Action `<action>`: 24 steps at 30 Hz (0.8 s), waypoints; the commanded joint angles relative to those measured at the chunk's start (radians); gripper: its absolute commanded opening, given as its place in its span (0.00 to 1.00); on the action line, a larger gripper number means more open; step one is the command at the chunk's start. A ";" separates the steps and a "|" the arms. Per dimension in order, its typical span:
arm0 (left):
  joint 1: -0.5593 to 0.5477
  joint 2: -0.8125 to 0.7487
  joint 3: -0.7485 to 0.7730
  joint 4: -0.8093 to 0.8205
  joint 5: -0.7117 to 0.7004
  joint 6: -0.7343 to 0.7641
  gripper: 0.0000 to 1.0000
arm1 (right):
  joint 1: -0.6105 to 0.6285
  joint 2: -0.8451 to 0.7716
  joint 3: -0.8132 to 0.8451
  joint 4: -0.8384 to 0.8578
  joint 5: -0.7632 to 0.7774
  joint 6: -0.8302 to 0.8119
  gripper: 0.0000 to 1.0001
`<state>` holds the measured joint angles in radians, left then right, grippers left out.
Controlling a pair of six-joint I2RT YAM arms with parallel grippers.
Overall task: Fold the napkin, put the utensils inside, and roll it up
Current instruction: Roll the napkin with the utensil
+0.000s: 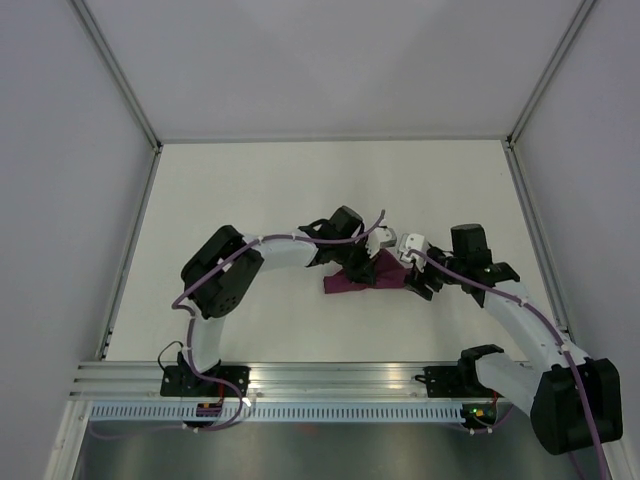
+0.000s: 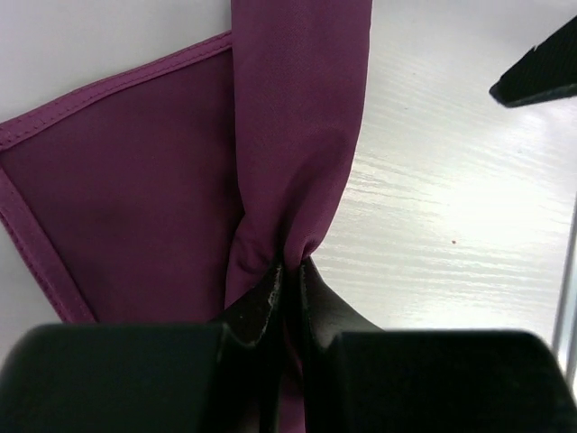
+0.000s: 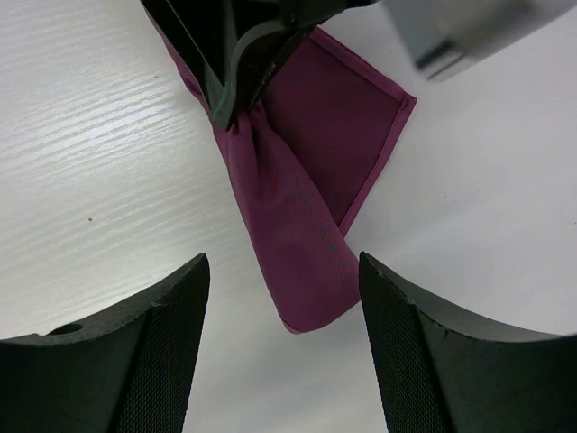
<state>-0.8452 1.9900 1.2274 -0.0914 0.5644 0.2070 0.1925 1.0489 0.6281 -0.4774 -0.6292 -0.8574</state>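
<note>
The magenta napkin [image 1: 352, 281] lies mid-table, partly rolled into a tube [image 2: 302, 117] with a flat hemmed flap [image 2: 126, 207] spreading beside it. My left gripper [image 2: 290, 263] is shut on the rolled part, and the cloth bunches where the jaws pinch it. The same grip shows at the top of the right wrist view, where the left gripper [image 3: 236, 63] holds the tube. My right gripper [image 3: 283, 263] stands open, its fingers [image 3: 167, 334] wide on either side of the tube's free end [image 3: 306, 289] without touching it. The utensils are hidden.
The white table [image 1: 250, 190] is walled by grey panels on three sides. An aluminium rail [image 1: 330, 378] with both arm bases runs along the near edge. The tip of the right gripper's finger [image 2: 541, 68] shows at the upper right of the left wrist view.
</note>
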 commanded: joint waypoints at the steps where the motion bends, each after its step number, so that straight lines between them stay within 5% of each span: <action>1: 0.023 0.092 0.004 -0.218 0.123 -0.084 0.02 | 0.004 -0.062 -0.079 0.167 -0.012 0.012 0.73; 24: 0.110 0.251 0.127 -0.324 0.295 -0.185 0.02 | 0.419 0.063 -0.249 0.499 0.316 0.061 0.66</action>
<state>-0.7322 2.1647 1.3769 -0.2665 0.9581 0.0422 0.5812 1.0817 0.3820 -0.0563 -0.3710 -0.8070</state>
